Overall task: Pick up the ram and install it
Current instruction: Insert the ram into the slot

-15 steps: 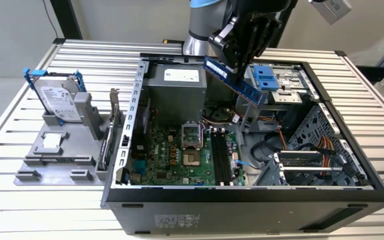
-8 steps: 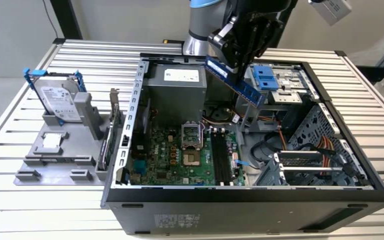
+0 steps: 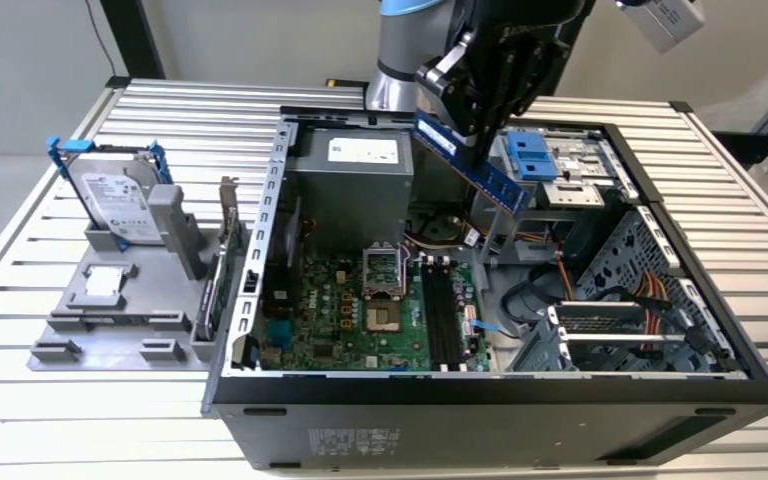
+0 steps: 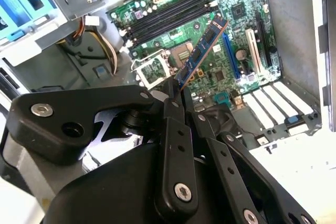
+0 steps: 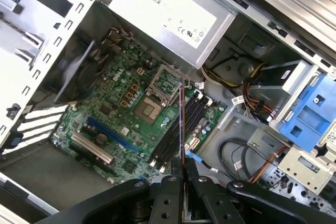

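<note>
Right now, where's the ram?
The ram is gripped by the end effector, tilted in the air above the open computer case, just on the exterior view's left of the blue drive caddy; it is not in a memory slot.

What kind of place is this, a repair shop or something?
Probably a robotics test bench rather than a shop: an open computer case lies on a slatted metal table, a grey holder beside it carries a hard drive, and the robot's hand grips the ram above the case.
</note>
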Robot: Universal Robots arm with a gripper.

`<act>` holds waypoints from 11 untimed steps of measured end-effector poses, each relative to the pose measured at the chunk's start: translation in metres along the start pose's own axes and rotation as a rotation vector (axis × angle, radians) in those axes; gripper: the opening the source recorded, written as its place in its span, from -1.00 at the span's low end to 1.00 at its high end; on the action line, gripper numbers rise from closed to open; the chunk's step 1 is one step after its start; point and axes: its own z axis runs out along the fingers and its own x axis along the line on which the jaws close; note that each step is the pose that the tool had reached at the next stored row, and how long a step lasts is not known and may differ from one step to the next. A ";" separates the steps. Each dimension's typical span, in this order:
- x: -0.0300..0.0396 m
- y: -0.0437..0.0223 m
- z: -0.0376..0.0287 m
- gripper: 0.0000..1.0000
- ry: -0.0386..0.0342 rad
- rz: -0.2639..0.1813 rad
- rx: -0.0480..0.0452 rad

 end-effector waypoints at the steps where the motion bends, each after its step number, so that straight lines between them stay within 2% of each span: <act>1: -0.0001 -0.0001 0.0000 -1.00 0.0000 0.003 0.0000; 11: -0.0002 -0.0001 0.0000 -1.00 0.0000 0.020 -0.0002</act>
